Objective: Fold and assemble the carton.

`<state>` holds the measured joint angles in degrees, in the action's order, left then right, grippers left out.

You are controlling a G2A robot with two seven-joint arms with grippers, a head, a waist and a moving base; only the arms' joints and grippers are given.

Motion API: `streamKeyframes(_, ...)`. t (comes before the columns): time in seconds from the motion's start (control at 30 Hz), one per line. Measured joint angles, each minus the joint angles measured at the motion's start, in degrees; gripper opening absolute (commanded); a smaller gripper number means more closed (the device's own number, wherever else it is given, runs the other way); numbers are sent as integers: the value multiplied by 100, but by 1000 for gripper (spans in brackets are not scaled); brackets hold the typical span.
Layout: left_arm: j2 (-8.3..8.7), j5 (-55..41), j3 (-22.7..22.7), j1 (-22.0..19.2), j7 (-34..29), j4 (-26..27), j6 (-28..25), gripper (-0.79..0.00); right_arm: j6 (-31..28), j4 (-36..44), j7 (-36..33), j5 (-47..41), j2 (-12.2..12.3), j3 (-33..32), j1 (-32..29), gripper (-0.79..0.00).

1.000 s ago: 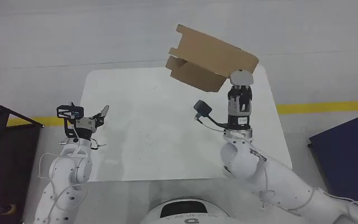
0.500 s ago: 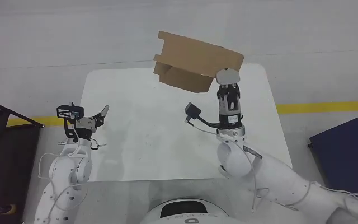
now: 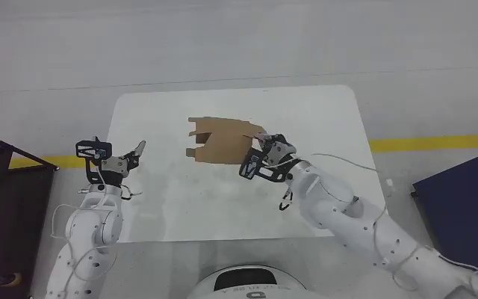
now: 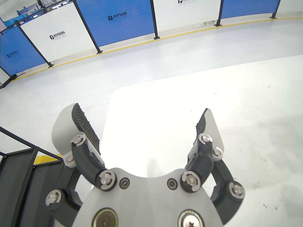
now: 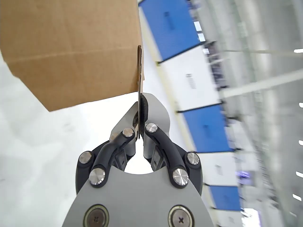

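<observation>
One brown carton (image 3: 222,140) sits over the middle of the white table (image 3: 172,213); from here I cannot tell whether it touches the surface. The right gripper (image 3: 261,137) pinches a thin cardboard edge on the carton's side toward the table's right edge. The left gripper (image 3: 139,149) hangs at the table's left edge, fingers spread wide, holding nothing.

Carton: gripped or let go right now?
Gripped. In the right wrist view the right tool is shut on a thin edge of the carton, with the cardboard pinched between its pads.
</observation>
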<state>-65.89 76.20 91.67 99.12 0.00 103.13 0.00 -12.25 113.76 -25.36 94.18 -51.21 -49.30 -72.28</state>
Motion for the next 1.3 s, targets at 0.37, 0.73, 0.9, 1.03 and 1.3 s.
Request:
streamKeyframes(0.37,0,0,0,0,0,0,0,0,-2359,-912,960,-3525,-22,-387,69,-785)
streamKeyframes(0.73,0,0,0,0,0,0,0,0,-2478,-1057,1002,-4184,-19,-578,7,-785)
streamKeyframes(0.9,4,163,-4,-4,91,114,-24,0,-2477,-1057,1002,-4184,-19,-578,7,-785)
streamKeyframes(1.03,-22,-298,-253,-64,14,287,-600,0,-2779,-1440,1253,-4558,-29,-639,0,-785)
streamKeyframes(1.3,-46,-2848,-1076,-1010,-1503,-438,-3068,0,-4565,-2941,1215,-6236,-198,-113,613,-785)
